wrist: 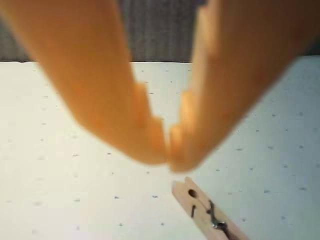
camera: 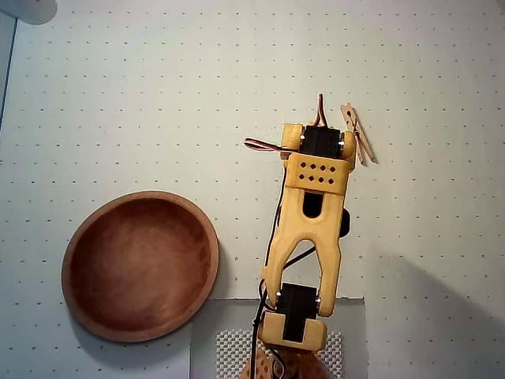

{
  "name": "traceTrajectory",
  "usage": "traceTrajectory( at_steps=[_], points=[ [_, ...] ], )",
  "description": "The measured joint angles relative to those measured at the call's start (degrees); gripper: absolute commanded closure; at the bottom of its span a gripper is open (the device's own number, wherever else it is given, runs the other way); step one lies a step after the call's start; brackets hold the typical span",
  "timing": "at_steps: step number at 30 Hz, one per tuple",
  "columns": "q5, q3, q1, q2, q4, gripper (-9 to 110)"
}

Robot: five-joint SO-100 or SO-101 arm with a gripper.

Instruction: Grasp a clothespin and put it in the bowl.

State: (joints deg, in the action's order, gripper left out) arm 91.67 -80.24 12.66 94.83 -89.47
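Observation:
The clothespin (camera: 359, 134) is a small light-wood pin lying flat on the dotted white table, just right of my arm's wrist (camera: 318, 148) in the overhead view. In the wrist view it (wrist: 207, 212) lies at the bottom edge, its metal spring showing, just below and right of my fingertips. My gripper (wrist: 169, 156) has two orange fingers whose tips meet with nothing between them; it hangs above the table and does not touch the pin. The bowl (camera: 140, 265) is round, reddish-brown and empty, at the lower left of the overhead view, far from the pin.
The yellow arm (camera: 309, 237) reaches up from its base (camera: 292, 332) on a grey mat at the bottom edge. A red and black cable (camera: 262, 145) sticks out left of the wrist. A pale round object (camera: 31, 9) sits in the top left corner.

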Motion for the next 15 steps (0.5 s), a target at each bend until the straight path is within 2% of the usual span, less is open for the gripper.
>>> traceTrajectory(
  at_steps=[4,15],
  points=[
    [1.7,5.2,3.3,-5.0,0.0,104],
    [14.4,18.6,14.0,-22.0,0.0,104]
  ],
)
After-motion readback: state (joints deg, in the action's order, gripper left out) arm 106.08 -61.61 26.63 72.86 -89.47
